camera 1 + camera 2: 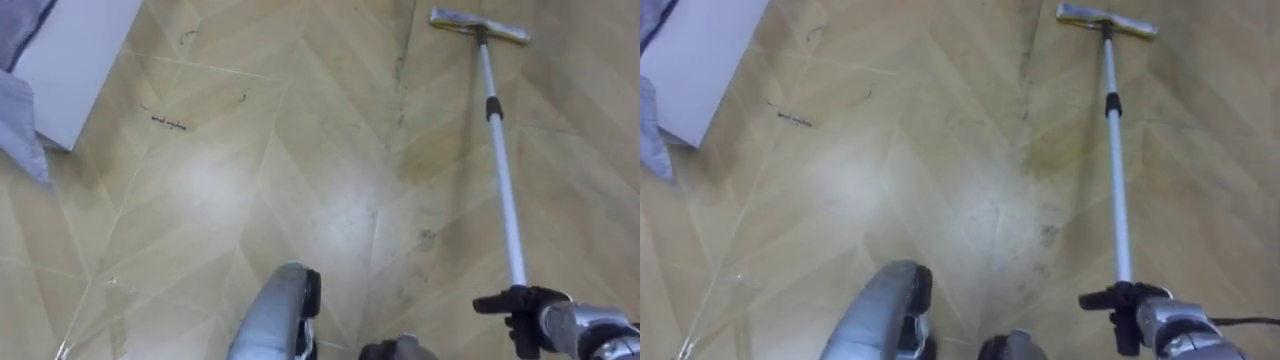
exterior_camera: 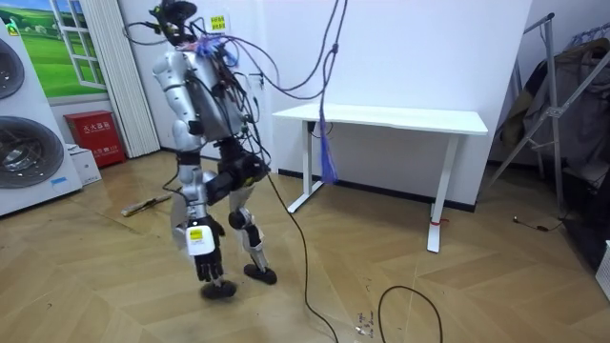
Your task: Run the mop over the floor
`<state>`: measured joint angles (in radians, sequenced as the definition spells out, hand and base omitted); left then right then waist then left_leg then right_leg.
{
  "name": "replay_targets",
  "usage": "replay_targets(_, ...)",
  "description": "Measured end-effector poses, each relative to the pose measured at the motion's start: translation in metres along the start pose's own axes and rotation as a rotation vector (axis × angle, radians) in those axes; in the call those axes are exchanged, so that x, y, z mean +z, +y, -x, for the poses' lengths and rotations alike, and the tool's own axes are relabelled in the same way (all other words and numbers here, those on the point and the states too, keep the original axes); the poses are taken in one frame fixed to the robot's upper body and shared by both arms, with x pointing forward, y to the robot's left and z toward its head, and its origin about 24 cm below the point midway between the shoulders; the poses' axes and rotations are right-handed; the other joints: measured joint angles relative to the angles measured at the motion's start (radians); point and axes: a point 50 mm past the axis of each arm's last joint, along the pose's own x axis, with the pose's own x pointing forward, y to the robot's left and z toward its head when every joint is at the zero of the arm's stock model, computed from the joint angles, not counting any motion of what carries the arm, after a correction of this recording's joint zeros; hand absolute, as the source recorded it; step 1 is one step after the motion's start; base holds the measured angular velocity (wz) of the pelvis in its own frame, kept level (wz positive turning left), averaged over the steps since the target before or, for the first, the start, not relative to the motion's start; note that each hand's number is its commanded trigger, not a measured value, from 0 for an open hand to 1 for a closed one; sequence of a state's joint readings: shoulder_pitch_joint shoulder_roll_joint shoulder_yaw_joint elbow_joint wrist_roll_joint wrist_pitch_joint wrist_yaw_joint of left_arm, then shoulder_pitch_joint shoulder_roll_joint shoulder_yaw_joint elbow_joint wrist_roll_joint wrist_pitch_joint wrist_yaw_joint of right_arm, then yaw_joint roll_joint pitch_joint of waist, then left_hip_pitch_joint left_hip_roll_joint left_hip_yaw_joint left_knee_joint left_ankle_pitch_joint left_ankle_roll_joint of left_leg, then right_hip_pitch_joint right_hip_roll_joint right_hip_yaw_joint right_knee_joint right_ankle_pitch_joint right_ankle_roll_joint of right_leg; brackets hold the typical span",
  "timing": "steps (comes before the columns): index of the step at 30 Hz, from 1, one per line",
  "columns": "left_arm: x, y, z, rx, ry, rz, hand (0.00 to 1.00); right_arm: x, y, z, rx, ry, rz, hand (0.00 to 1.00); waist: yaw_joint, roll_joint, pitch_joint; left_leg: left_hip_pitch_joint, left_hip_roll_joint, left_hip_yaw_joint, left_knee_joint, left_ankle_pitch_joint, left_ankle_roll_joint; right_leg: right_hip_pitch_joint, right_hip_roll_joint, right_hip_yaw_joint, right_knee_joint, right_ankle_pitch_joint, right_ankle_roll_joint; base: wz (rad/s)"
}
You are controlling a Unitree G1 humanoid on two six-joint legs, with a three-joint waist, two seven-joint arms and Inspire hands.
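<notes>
A mop lies out ahead of me on the wooden floor, its flat head (image 1: pixel 480 26) at the far right and its silver pole (image 1: pixel 503 170) running back toward me. My right hand (image 1: pixel 540 318) is at the lower right, its dark fingers curled round the near end of the pole. In the room view I stand mid-step on the floor, bent slightly toward the mop (image 2: pixel 143 206), which lies low at that view's left. My left hand (image 2: pixel 197 240) hangs by my thigh there.
A white panel (image 1: pixel 75 60) with grey cloth (image 1: pixel 20 125) over it sits at the upper left. Dark scuffs (image 1: pixel 165 122) mark the floor. In the room view, washing machines (image 2: pixel 24 143) and a red box (image 2: pixel 95 133) stand ahead, and a white desk (image 2: pixel 381 119) behind.
</notes>
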<state>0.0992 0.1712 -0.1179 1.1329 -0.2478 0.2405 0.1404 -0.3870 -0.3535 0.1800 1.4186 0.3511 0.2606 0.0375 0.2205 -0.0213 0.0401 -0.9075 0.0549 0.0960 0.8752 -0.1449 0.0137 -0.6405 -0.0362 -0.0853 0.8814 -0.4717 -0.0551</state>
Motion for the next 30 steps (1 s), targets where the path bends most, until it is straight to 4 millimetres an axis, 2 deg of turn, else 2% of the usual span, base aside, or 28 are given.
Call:
replay_targets(1,-0.001,0.001,0.000,-0.004,0.003,-0.029,0.00,-0.026,-0.006,-0.003,-0.012,0.057,-0.015,1.00,-0.015,0.011,-0.0113,0.041,-0.027,0.007,-0.063,-0.083,0.042,0.015,-0.017,-0.003,-0.011,-0.025,0.029,0.43)
replay_targets(2,0.002,0.001,0.000,-0.007,-0.003,-0.044,0.00,-0.038,-0.009,-0.003,-0.021,0.086,-0.017,1.00,-0.026,0.019,-0.0115,0.045,-0.042,0.008,-0.068,-0.087,0.059,0.023,-0.027,-0.001,-0.014,-0.032,0.038,0.70)
replay_targets(4,0.009,-0.001,0.000,0.002,-0.014,-0.087,0.00,-0.105,-0.025,0.000,-0.074,0.272,-0.012,1.00,-0.065,0.043,-0.0208,0.101,-0.117,0.015,-0.080,-0.131,0.122,0.047,-0.072,0.031,0.048,-0.039,0.069,0.58)
replay_targets(5,0.009,0.000,0.000,0.006,-0.018,-0.092,0.00,-0.124,-0.029,0.003,-0.087,0.318,-0.007,1.00,-0.072,0.052,-0.0277,0.117,-0.127,0.017,-0.078,-0.147,0.133,0.046,-0.081,0.037,0.084,-0.025,0.081,0.25)
replay_targets(6,0.010,0.000,0.000,0.010,-0.032,-0.089,0.00,-0.158,-0.035,0.010,-0.110,0.400,0.013,1.00,-0.081,0.069,-0.0415,0.144,-0.143,0.019,-0.071,-0.180,0.144,0.018,-0.091,0.058,0.176,0.037,0.096,0.00)
replay_targets(7,0.012,0.000,0.001,0.011,-0.052,-0.083,0.00,-0.181,-0.038,0.016,-0.122,0.456,0.019,1.00,-0.089,0.088,-0.0509,0.169,-0.150,0.020,-0.070,-0.205,0.153,-0.023,-0.091,0.083,0.268,0.125,0.105,-0.07)
replay_targets(8,0.013,0.000,0.001,0.011,-0.058,-0.085,0.00,-0.190,-0.038,0.018,-0.123,0.478,0.022,1.00,-0.105,0.094,-0.0525,0.179,-0.153,0.018,-0.071,-0.215,0.156,-0.043,-0.088,0.092,0.308,0.157,0.104,-0.07)
replay_targets(9,0.017,-0.001,0.001,0.013,-0.073,-0.086,0.00,-0.202,-0.034,0.021,-0.117,0.507,0.026,1.00,-0.130,0.111,-0.0463,0.200,-0.155,0.010,-0.072,-0.230,0.161,-0.079,-0.078,0.106,0.364,0.172,0.101,-0.12)
replay_targets(10,0.020,-0.003,0.001,0.013,-0.092,-0.092,0.00,-0.207,-0.028,0.022,-0.109,0.519,0.033,1.00,-0.143,0.120,-0.0408,0.214,-0.154,0.000,-0.074,-0.241,0.162,-0.130,-0.060,0.114,0.378,0.170,0.102,-0.20)
replay_targets(11,0.021,-0.004,0.002,0.010,-0.099,-0.097,0.00,-0.208,-0.025,0.022,-0.106,0.521,0.033,1.00,-0.145,0.123,-0.0399,0.221,-0.154,-0.002,-0.079,-0.244,0.161,-0.152,-0.055,0.115,0.368,0.168,0.105,-0.38)
replay_targets(12,0.022,-0.008,0.002,0.001,-0.108,-0.103,0.00,-0.207,-0.019,0.021,-0.102,0.514,0.037,1.00,-0.146,0.127,-0.0365,0.233,-0.155,-0.016,-0.088,-0.252,0.158,-0.189,-0.040,0.112,0.309,0.164,0.104,-0.42)
replay_targets(14,0.021,-0.011,0.002,-0.004,-0.102,-0.106,0.00,-0.196,-0.009,0.017,-0.094,0.503,0.042,1.00,-0.146,0.127,-0.0361,0.254,-0.155,-0.025,-0.108,-0.261,0.152,-0.218,-0.030,0.102,0.160,0.165,0.101,-0.31)
replay_targets(15,0.019,-0.013,0.002,-0.007,-0.092,-0.108,0.00,-0.187,-0.005,0.014,-0.091,0.498,0.038,1.00,-0.145,0.124,-0.0345,0.272,-0.155,-0.031,-0.120,-0.266,0.146,-0.209,-0.027,0.091,0.036,0.169,0.095,-0.05)
replay_targets(16,0.015,-0.013,0.002,-0.005,-0.077,-0.109,0.00,-0.174,-0.003,0.011,-0.090,0.482,0.029,1.00,-0.141,0.114,-0.0283,0.293,-0.155,-0.035,-0.127,-0.276,0.141,-0.197,-0.029,0.078,-0.063,0.180,0.077,0.00)
replay_targets(17,0.013,-0.013,0.002,-0.003,-0.066,-0.105,0.00,-0.166,-0.003,0.009,-0.091,0.473,0.027,1.00,-0.135,0.114,-0.0299,0.304,-0.155,-0.035,-0.128,-0.283,0.136,-0.190,-0.029,0.066,-0.105,0.190,0.064,0.07)
replay_targets(18,0.007,-0.011,0.002,0.008,-0.038,-0.110,0.00,-0.148,-0.005,0.006,-0.100,0.457,0.025,1.00,-0.129,0.097,-0.0211,0.328,-0.155,-0.037,-0.124,-0.302,0.130,-0.169,-0.033,0.049,-0.127,0.208,0.054,0.11)
replay_targets(19,0.002,-0.010,0.002,0.021,-0.006,-0.107,0.00,-0.127,-0.008,0.003,-0.112,0.424,0.022,1.00,-0.121,0.092,-0.0240,0.343,-0.153,-0.047,-0.103,-0.320,0.115,-0.154,-0.034,0.031,-0.104,0.193,0.048,0.11)
replay_targets(20,0.001,-0.009,0.001,0.025,0.005,-0.091,0.00,-0.116,-0.010,0.002,-0.120,0.402,0.019,1.00,-0.113,0.085,-0.0252,0.337,-0.149,-0.046,-0.067,-0.328,0.103,-0.155,-0.034,0.031,-0.087,0.177,0.044,0.11)
replay_targets(21,0.002,-0.005,0.001,0.038,0.007,-0.062,0.00,-0.088,-0.012,0.000,-0.131,0.337,0.016,1.00,-0.099,0.069,-0.0184,0.268,-0.124,-0.023,0.101,-0.296,0.047,-0.161,-0.022,0.037,-0.042,0.152,0.032,0.05)
replay_targets(22,0.003,0.003,0.001,0.053,0.012,-0.023,0.00,-0.059,-0.009,-0.001,-0.127,0.258,0.013,1.00,-0.081,0.039,-0.0151,0.166,-0.096,-0.009,0.306,-0.177,-0.011,-0.171,-0.014,0.048,0.026,0.126,0.009,0.00)
replay_targets(23,0.002,0.006,0.001,0.063,0.018,-0.013,0.00,-0.045,-0.009,-0.001,-0.123,0.220,0.006,1.00,-0.073,0.024,-0.0177,0.112,-0.094,-0.011,0.393,-0.087,-0.026,-0.177,-0.014,0.051,0.054,0.107,-0.001,-0.12)
replay_targets(24,0.000,0.007,0.001,0.070,0.019,0.006,0.00,-0.021,-0.008,0.000,-0.108,0.141,-0.007,1.00,-0.053,-0.017,-0.0118,0.017,-0.091,-0.016,0.517,0.105,-0.035,-0.178,-0.014,0.052,0.090,0.079,-0.019,-0.18)
replay_targets(25,-0.002,0.006,0.002,0.064,0.010,0.001,0.00,0.004,-0.007,0.002,-0.086,0.051,-0.012,1.00,-0.036,-0.020,-0.0177,-0.077,-0.081,-0.024,0.620,0.167,-0.046,-0.175,-0.006,0.043,0.108,0.058,-0.035,-0.12)
replay_targets(26,-0.001,0.005,0.002,0.059,0.002,0.000,0.00,0.014,-0.005,0.004,-0.074,0.012,-0.015,1.00,-0.031,-0.027,-0.0127,-0.119,-0.073,-0.028,0.657,0.155,-0.031,-0.173,-0.004,0.039,0.117,0.048,-0.035,0.00)
replay_targets(27,0.000,0.004,0.002,0.047,-0.004,0.002,0.00,0.026,-0.001,0.005,-0.041,-0.041,-0.045,1.00,-0.021,-0.043,-0.0028,-0.175,-0.057,-0.016,0.662,0.107,-0.015,-0.156,-0.002,0.037,0.128,0.029,-0.032,0.13)
replay_targets(28,-0.005,0.001,0.003,0.027,0.003,0.000,0.00,0.027,0.002,0.005,-0.013,-0.052,-0.066,1.00,-0.019,-0.044,-0.0011,-0.179,-0.048,-0.011,0.560,0.056,-0.014,-0.119,-0.002,0.031,0.123,0.005,-0.026,0.13)
replay_targets(29,-0.008,0.000,0.003,0.017,0.007,-0.003,0.00,0.024,0.003,0.004,-0.004,-0.045,-0.074,1.00,-0.019,-0.042,-0.0008,-0.161,-0.047,-0.011,0.482,0.039,-0.013,-0.101,-0.002,0.031,0.119,-0.007,-0.022,0.19)
replay_targets(30,-0.015,-0.001,0.003,-0.007,0.011,-0.010,0.00,0.010,0.001,0.002,0.004,-0.016,-0.088,1.00,-0.019,-0.033,-0.0042,-0.101,-0.048,-0.017,0.264,0.023,-0.009,-0.057,-0.002,0.026,0.104,-0.032,-0.011,0.10)
